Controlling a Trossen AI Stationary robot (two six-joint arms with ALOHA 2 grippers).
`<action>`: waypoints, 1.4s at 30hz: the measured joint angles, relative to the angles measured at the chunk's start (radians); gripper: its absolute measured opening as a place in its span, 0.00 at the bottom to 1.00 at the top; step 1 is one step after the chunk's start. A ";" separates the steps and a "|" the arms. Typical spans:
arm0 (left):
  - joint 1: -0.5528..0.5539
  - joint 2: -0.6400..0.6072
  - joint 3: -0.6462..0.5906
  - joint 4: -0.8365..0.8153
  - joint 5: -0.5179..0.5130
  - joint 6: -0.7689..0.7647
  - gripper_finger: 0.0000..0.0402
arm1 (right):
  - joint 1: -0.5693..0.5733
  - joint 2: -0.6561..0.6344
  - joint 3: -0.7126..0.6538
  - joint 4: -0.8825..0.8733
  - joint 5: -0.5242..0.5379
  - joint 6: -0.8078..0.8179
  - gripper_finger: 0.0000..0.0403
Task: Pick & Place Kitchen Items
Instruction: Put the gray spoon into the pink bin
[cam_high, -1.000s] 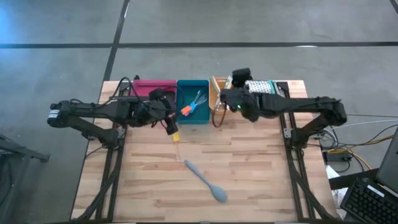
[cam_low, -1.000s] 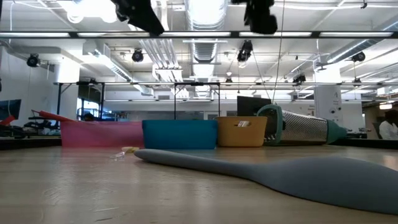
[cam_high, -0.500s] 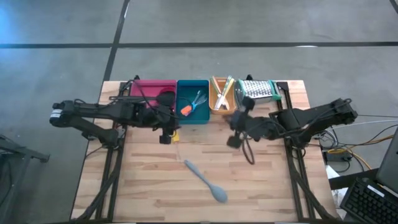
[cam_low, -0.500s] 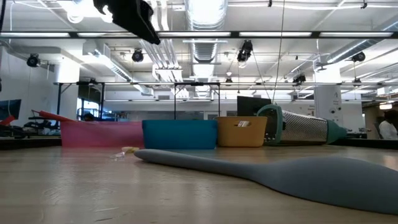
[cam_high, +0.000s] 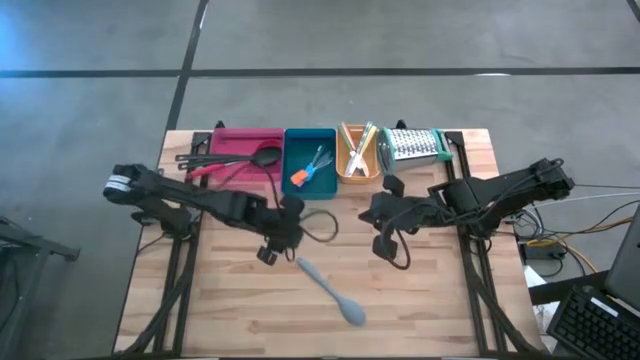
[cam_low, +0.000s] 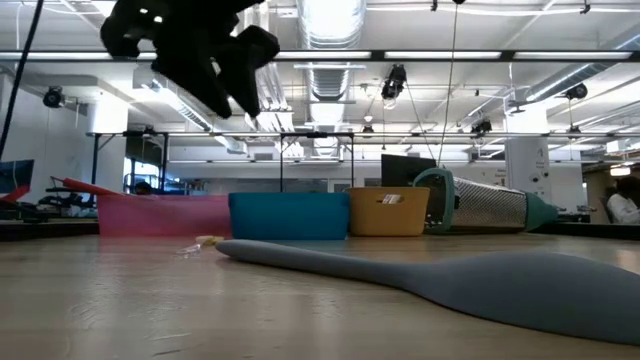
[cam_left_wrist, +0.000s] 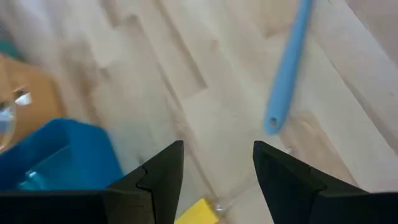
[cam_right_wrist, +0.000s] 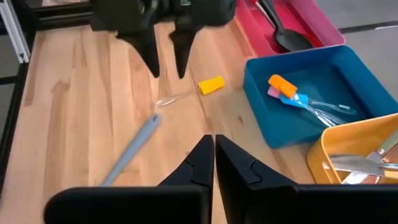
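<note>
A grey spoon lies flat on the table near the front; it also shows in the low view. A yellow-handled tool with a clear head lies flat just behind the spoon's handle end. My left gripper is open and empty, hanging above the table between these two; it also shows in the right wrist view. My right gripper is shut and empty, above the table in front of the orange tray. Black spoons lie in the pink tray.
The teal tray holds small tools with orange, pink and blue handles. The orange tray holds metal utensils. A metal grater lies at the far right. The trays stand in a row along the far edge; bare wood lies toward the near edge.
My left gripper has gone from the pink tray toward the near edge and down, and now hangs over the yellow-handled tool and the spoon's handle. My right gripper has gone from over the orange tray toward the near edge and has then kept almost still.
</note>
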 joint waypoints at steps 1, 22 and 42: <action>-0.012 0.018 0.000 0.001 0.000 0.004 0.49 | 0.001 0.000 0.000 -0.001 0.000 0.000 0.03; -0.106 0.290 0.000 0.169 0.096 -0.034 0.49 | 0.000 0.000 -0.004 -0.002 0.000 -0.008 0.02; -0.111 0.452 0.004 0.292 0.159 -0.042 0.46 | 0.000 0.000 -0.007 -0.008 0.000 -0.012 0.02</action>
